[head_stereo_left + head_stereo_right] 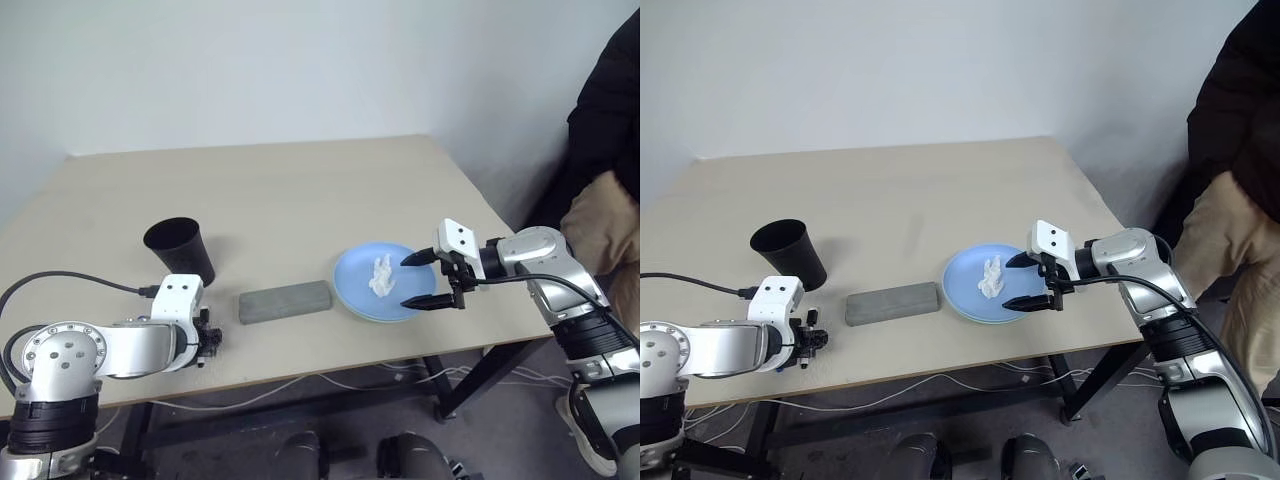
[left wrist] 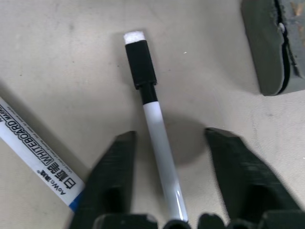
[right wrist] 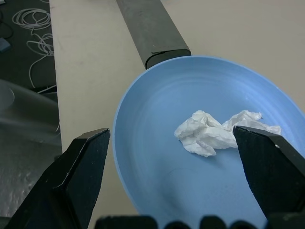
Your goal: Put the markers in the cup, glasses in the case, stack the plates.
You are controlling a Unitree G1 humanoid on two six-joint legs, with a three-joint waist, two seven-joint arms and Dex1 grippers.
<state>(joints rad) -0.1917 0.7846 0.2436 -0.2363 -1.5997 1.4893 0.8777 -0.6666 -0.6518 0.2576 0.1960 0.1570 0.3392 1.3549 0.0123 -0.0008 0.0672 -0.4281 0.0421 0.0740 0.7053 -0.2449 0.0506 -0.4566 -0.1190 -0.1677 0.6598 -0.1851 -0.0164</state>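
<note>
A thin white marker with a black cap (image 2: 151,109) lies flat on the table between the fingers of my left gripper (image 2: 170,133), which stand apart from it on both sides. Beside it lies the second marker (image 2: 33,143), white with a blue label. My left gripper (image 1: 208,340) is low at the table's near edge, close to the black cup (image 1: 180,247) and the closed grey case (image 1: 285,301). My right gripper (image 1: 405,283) hovers open over the light blue plate (image 1: 355,280); a thin pale rim shows under the plate's near edge. The glasses are out of view.
A crumpled white tissue (image 3: 214,133) lies on the blue plate. A seated person (image 1: 605,150) is at the table's right side. The near table edge runs just below my left gripper, and cables (image 3: 28,19) lie on the floor.
</note>
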